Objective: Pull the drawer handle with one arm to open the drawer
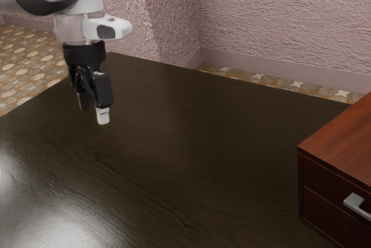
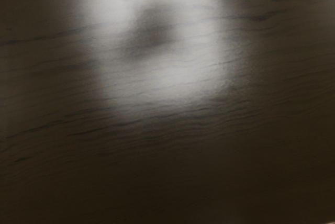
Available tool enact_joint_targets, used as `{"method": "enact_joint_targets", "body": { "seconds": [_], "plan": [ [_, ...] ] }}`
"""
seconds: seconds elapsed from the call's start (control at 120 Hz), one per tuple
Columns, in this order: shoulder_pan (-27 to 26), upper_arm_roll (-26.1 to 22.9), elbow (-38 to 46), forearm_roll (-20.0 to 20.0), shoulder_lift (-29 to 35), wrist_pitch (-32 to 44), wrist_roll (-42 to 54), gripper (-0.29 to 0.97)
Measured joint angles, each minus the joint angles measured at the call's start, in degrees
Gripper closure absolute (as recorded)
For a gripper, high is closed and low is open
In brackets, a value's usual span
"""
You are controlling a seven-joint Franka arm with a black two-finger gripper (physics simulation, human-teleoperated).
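A reddish-brown wooden cabinet (image 1: 342, 143) stands on the dark table at the exterior view's lower right edge. Its upper drawer front (image 1: 327, 187) carries a silver bar handle (image 1: 356, 205), and the drawer sits flush with the cabinet. My black gripper (image 1: 94, 110) hangs over the table at the exterior view's upper left, far from the cabinet and well above the surface. Its two fingers point down with a gap between them and hold nothing. In the wrist view the dark wood tabletop (image 2: 167, 145) lies under my hand, with a bright glare patch and a soft shadow.
The dark wooden table (image 1: 174, 167) stretches wide between my gripper and the cabinet. Pink textured walls (image 1: 278, 10) and a patterned floor (image 1: 29, 62) lie behind the table's far edge.
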State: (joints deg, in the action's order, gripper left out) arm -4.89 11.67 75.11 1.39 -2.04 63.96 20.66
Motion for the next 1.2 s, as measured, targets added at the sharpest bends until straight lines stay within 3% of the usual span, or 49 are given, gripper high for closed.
{"method": "enact_joint_targets", "body": {
  "seconds": [0.15,0.308,0.442,0.5,0.567,0.608,0.667,0.808,0.908,1.017,1.2],
  "plan": [
    [1.64,0.11,0.14,-0.78,-0.06,8.11,6.21,0.00],
    [-0.11,0.03,0.23,-1.31,0.73,12.10,11.29,0.00],
    [-4.90,0.14,1.66,-1.10,4.67,13.20,14.44,0.00],
    [-10.84,-0.36,3.88,-1.19,7.47,12.97,15.47,0.00],
    [-19.98,-4.16,4.91,-1.11,8.90,12.78,16.57,0.00],
    [-22.42,-7.27,5.14,-1.09,9.38,12.69,17.36,0.00],
    [-22.09,-11.40,5.26,-1.10,9.78,12.60,18.59,0.00],
    [-20.26,-16.09,5.27,-1.87,9.50,12.51,22.87,0.00],
    [-18.98,-22.74,4.91,-2.51,8.57,12.67,25.94,0.00],
    [-13.79,-32.22,4.73,-2.83,6.43,13.52,28.77,0.00],
    [-15.93,-34.70,4.63,-2.90,0.69,18.33,32.65,0.00]
  ]
}}
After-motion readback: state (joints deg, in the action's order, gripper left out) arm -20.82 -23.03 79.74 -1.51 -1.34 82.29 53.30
